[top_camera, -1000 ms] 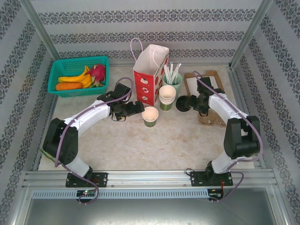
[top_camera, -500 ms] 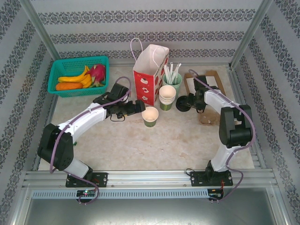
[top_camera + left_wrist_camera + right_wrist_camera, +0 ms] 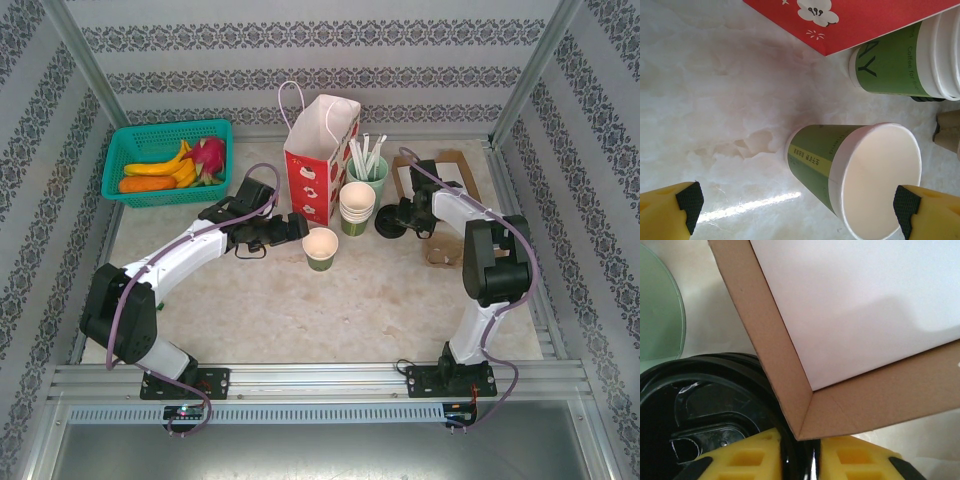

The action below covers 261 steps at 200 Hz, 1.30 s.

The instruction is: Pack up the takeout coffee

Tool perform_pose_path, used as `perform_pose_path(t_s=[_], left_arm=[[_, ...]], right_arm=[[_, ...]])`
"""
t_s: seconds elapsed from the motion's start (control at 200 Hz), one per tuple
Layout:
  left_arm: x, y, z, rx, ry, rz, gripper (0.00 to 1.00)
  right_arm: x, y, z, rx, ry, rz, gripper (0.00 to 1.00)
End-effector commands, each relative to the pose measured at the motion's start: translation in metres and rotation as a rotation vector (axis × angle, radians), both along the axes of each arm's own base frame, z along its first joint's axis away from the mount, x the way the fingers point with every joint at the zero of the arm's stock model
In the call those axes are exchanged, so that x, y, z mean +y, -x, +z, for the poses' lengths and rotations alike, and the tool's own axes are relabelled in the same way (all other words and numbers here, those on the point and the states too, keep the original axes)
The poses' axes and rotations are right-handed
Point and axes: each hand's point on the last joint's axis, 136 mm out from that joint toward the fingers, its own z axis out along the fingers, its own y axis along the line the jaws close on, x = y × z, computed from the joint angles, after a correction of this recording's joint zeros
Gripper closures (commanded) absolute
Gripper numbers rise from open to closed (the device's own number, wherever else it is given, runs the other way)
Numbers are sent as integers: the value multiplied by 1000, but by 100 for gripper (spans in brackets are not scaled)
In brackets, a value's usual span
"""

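Presently the main risk sits at the right gripper [image 3: 402, 218], centre right of the top view. Its fingers are drawn close together and appear to pinch the black lid [image 3: 715, 390] by its thin rim alone, though the wrist view is too tight to be sure of the bite. Judgement: so shallow a hold could let the lid tilt or slip on lifting. The brown cardboard corner [image 3: 790, 365] crosses right over the lid's edge and could snag it.

Second risk: the left gripper [image 3: 290, 230] stands wide apart, one pad [image 3: 687, 202] at lower left of its wrist view and the other at lower right, touching nothing. An off-centre squeeze might tip or crush the takeout cup [image 3: 320, 247].

Takeout cup: upright, mid-table, just in front of the red and white paper bag [image 3: 318, 165] and near the stack of cups [image 3: 357, 208]. Green sleeve with print, pale cream inside, rolled white rim, lidless, seemingly empty. Not yet packed.
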Motion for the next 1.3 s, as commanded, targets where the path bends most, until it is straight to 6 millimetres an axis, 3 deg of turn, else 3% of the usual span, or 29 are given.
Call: perform_pose_path(t_s=[0.0,0.275,0.874,1.019,1.299], left_arm=[[1,4,2,-8,-25,-10,1],[1,5,1,-4,-21,-6,1],[1,7,0,-2,-11,-2,1],[0,6,0,-6,-5,-3,1],[1,8,-1,-2,-7,1,1]], right_arm=[[0,-6,5,-18,10,15,79],[-6,-3,20,-49,57,27,82],[-5,0,25,-54,91,58,81],[-5,1,25,-53,108,70,72],[-2,1,23,-49,121,85,84]])
